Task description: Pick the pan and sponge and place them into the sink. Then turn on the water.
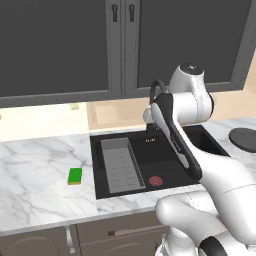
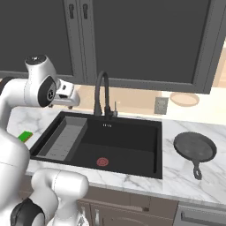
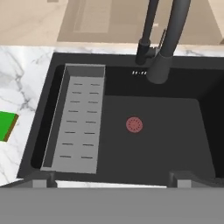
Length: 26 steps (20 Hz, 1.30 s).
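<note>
The black sink (image 2: 132,143) is set into the marble counter, with a red drain (image 2: 102,162) and a black gooseneck faucet (image 2: 102,92) behind it. No water runs. The dark round pan (image 2: 194,148) lies on the counter right of the sink, its handle pointing to the front edge; it also shows as pan (image 1: 245,139). The green sponge (image 1: 75,176) lies on the counter left of the sink, seen too as sponge (image 2: 25,136) and sponge (image 3: 6,126). My gripper (image 3: 111,178) hangs open above the sink (image 3: 166,131), empty, well apart from pan and sponge.
A grey ribbed tray (image 3: 78,122) fills the sink's left part. Dark wall cabinets hang above the faucet (image 3: 168,43). The pan's reflection and a wall outlet (image 2: 160,105) sit at the back right. My own arm crosses in front of the sink (image 1: 95,165).
</note>
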Available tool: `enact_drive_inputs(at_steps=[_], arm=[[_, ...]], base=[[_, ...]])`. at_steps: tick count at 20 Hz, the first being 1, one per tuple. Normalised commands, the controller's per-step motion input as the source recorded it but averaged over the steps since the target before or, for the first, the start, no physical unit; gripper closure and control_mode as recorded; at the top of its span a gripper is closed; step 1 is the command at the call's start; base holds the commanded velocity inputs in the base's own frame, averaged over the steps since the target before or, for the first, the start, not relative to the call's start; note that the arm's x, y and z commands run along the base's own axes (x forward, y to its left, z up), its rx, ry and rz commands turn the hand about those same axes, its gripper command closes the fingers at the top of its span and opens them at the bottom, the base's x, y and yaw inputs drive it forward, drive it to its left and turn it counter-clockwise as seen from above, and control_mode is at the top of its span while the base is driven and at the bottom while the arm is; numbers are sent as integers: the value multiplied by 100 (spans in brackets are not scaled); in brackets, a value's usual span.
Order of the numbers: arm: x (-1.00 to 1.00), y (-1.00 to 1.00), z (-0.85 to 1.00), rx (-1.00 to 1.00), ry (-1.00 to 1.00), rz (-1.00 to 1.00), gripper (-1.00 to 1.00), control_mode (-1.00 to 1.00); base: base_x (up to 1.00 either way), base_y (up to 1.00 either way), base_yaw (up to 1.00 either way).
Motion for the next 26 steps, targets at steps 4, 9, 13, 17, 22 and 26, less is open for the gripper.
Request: enact_drive_inputs(at_steps=[4, 9, 13, 17, 22, 26], arm=[[-14, -2, 0, 0, -4, -9, -100, -100], [-8, -17, -5, 0, -1, -6, -100, -100], [-1, -43, -22, 0, 0, -2, -100, -100], [0, -56, -7, 0, 0, 0, -100, -100], [0, -64, 0, 0, 1, 0, -100, -100], [1, -59, 0, 0, 5, 0, -100, -100]], base=[[0, 0, 0], [0, 0, 0], [0, 0, 0], [0, 0, 0], [0, 0, 0], [0, 0, 0]])
